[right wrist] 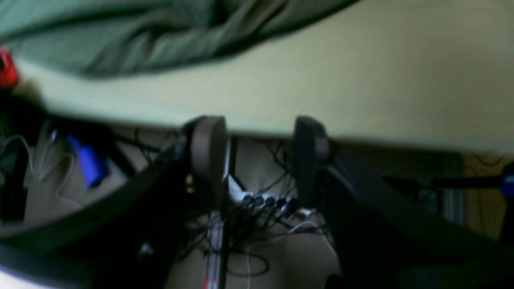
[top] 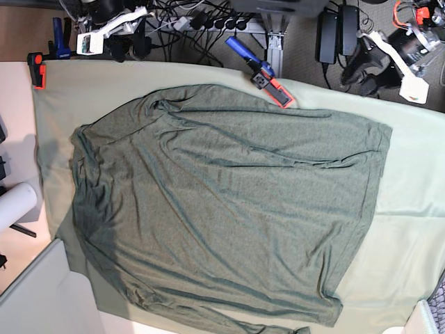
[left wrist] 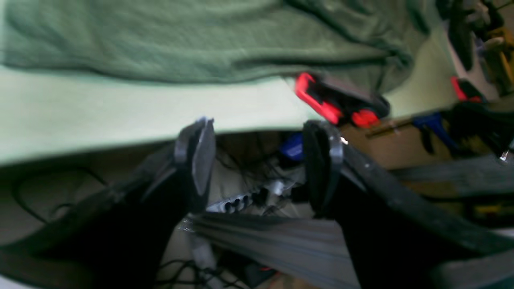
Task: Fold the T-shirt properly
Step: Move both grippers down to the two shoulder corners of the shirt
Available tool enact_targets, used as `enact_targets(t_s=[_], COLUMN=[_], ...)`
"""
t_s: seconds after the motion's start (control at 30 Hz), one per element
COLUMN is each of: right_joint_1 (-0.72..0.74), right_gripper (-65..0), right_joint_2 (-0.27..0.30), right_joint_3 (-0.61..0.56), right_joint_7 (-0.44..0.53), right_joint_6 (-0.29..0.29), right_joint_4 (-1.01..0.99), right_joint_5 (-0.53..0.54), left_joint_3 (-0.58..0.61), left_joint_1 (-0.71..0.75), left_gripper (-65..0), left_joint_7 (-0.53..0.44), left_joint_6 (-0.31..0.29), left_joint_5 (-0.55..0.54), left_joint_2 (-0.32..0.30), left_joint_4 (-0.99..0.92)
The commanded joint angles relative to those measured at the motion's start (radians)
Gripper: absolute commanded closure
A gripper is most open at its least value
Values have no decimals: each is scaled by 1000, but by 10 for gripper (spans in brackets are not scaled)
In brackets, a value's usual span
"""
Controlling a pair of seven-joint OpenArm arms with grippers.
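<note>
The dark grey-green T-shirt (top: 222, 209) lies spread out and wrinkled over most of the pale green table cloth (top: 410, 229). My left gripper (top: 363, 68) hangs open and empty beyond the table's far edge at the top right. In the left wrist view it (left wrist: 261, 156) is off the edge, with the shirt (left wrist: 200, 40) ahead. My right gripper (top: 132, 45) is open and empty beyond the far edge at the top left. In the right wrist view it (right wrist: 259, 150) is also off the edge, and the shirt (right wrist: 120, 40) is ahead to the left.
A blue and red clamp (top: 268, 76) grips the cloth at the far edge, touching the shirt; it also shows in the left wrist view (left wrist: 333, 100). Another clamp (top: 38, 69) holds the far left corner. A white roll (top: 14, 205) lies at the left. Cables and power strips lie behind the table.
</note>
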Motion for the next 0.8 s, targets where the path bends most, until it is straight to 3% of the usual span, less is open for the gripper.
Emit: enact_targets(t_s=[0.0, 0.07, 0.2, 0.37, 0.77], right_joint_1=[11, 46, 99, 135, 200], right_gripper=[-281, -298, -444, -443, -443], right_joint_2=[8, 8, 8, 8, 8], right_joint_3=[24, 48, 69, 69, 69], right_joint_7=[5, -15, -30, -34, -34], right_joint_6=[3, 3, 3, -9, -47], right_joint_4=[16, 16, 16, 11, -80], right_joint_5=[21, 36, 45, 37, -20], left_joint_3=[-15, -34, -72, -108, -108], left_joint_1=[-11, -38, -84, -128, -319], left_gripper=[-380, -380, -380, -380, -380], left_joint_7=[-3, 10, 8, 7, 7], left_joint_6=[-17, -17, -17, -17, -17], left_joint_5=[-18, -12, 23, 24, 63], left_joint_2=[-6, -6, -6, -13, -59], left_joint_4=[16, 16, 14, -11, -278])
